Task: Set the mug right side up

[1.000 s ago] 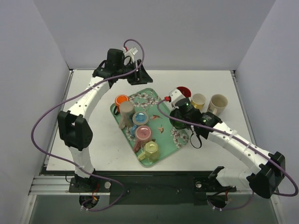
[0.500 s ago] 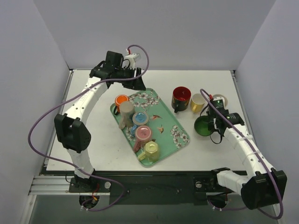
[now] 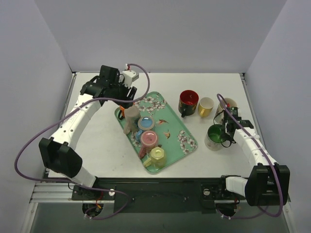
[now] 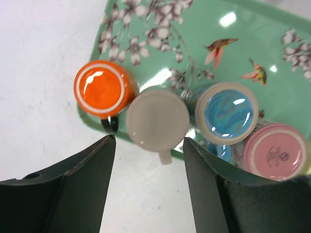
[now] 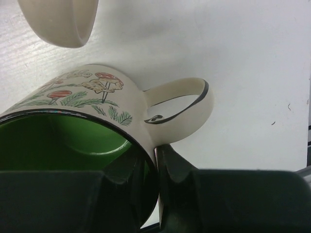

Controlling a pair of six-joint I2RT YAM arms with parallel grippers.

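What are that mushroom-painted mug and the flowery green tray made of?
The mushroom-painted mug looks like glazed ceramic: it has a thick cream wall and a glossy green inside that catches reflections. The flowery green tray seems to be smooth plastic or lacquered metal, hard to tell which. Its printed surface throws bright glare spots.

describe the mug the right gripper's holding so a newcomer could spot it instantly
Right of the floral green tray, a cluster of mugs stands on the white table. The mushroom mug is the one nearest the arm bases, the right gripper shut on its rim by the handle. Unlike the red mug and the cream mugs behind it, it is green inside with mushrooms painted outside.
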